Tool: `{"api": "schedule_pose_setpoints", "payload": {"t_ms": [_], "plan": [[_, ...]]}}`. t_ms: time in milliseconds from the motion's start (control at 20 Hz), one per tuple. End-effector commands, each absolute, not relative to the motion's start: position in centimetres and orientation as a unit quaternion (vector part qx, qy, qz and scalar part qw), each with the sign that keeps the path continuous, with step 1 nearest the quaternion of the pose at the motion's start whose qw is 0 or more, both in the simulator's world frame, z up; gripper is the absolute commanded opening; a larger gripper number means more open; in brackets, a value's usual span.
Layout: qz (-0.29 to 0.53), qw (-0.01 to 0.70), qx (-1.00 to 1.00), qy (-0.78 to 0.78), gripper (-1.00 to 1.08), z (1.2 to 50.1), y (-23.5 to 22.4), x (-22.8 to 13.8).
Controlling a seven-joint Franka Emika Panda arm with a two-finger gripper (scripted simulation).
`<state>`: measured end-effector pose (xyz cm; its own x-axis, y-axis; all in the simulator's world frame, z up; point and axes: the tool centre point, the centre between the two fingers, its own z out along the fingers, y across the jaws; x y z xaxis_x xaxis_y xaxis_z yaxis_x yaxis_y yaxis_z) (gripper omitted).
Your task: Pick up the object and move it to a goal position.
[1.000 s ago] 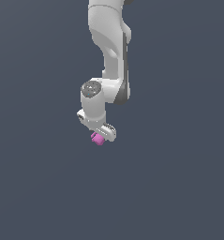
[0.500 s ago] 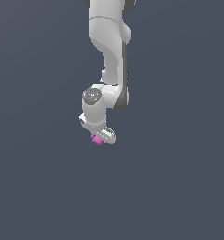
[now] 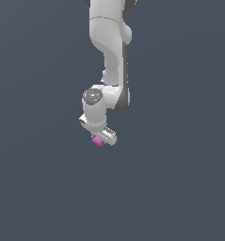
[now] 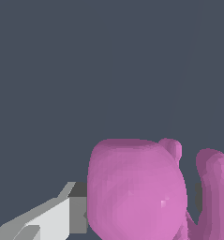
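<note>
While the helper would call it a cube, the small pink-magenta matte object looks rounded in the wrist view: a bulging body with a little nub on its upper edge and a curved loop standing off one side, rather like a mug with a handle. In the exterior view it shows only as a tiny pink blob tucked under the white robot gripper, touching its fingers and partly hidden by them. One light grey fingertip presses against the object's side; the other can barely be seen, yet the gripper appears clenched on the object. The white jointed arm descends from the frame's top, bends at the wrist and tilts the gripper downward against the plain dark grey-blue background.
</note>
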<state>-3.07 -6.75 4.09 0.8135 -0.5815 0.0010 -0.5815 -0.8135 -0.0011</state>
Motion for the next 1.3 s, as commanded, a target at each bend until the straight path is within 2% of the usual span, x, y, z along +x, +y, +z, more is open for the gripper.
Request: {"api": "schedule_pose_setpoints", "payload": {"t_ms": [0,1250], "plan": [[-0.001,0.0,-0.952,0.305,-1.0,4.1,-6.8,-3.1],[0.0,0.0,-0.952,0.306,-1.0,11.2,-12.9,1.6]]}}
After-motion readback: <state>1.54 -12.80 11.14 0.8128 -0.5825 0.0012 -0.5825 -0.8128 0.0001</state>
